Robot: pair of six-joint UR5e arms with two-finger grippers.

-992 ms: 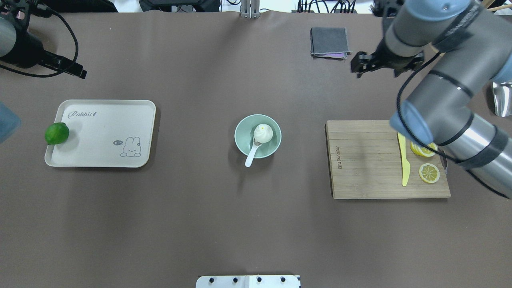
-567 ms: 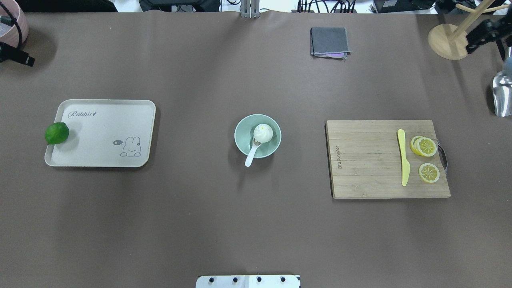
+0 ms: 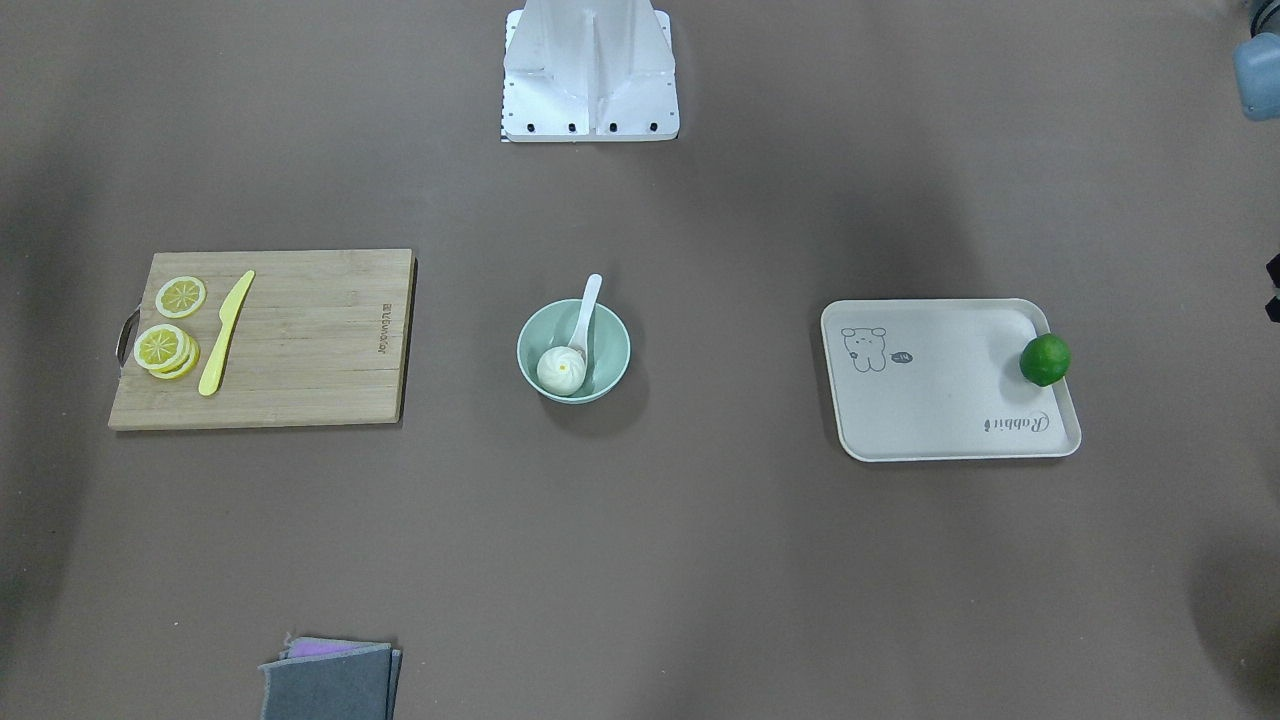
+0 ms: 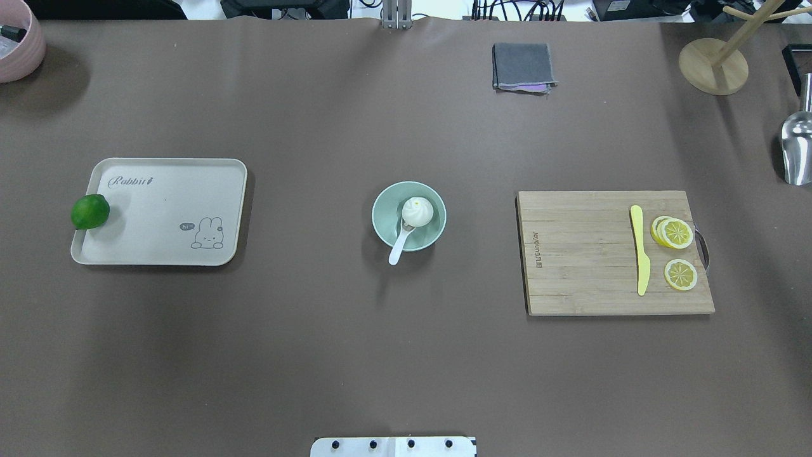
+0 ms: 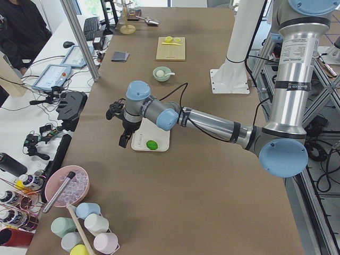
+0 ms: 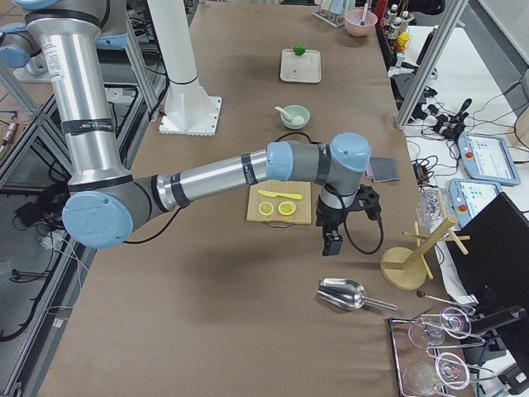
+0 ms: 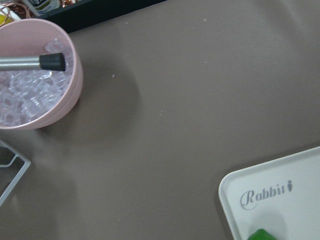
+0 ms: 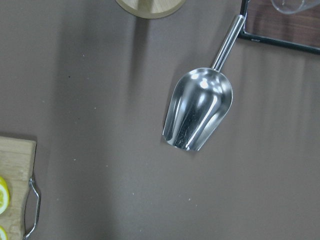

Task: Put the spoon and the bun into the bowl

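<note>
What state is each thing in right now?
bun: in bowl, pleats up
spoon: scoop in bowl, handle over rim
bowl: upright, holds both
lime: on tray edge
yellow knife: flat on cutting board
lemon slices: flat on board, some stacked
cloth: folded
left gripper: away from bowl, jaws unclear
right gripper: away from bowl, jaws unclear
</note>
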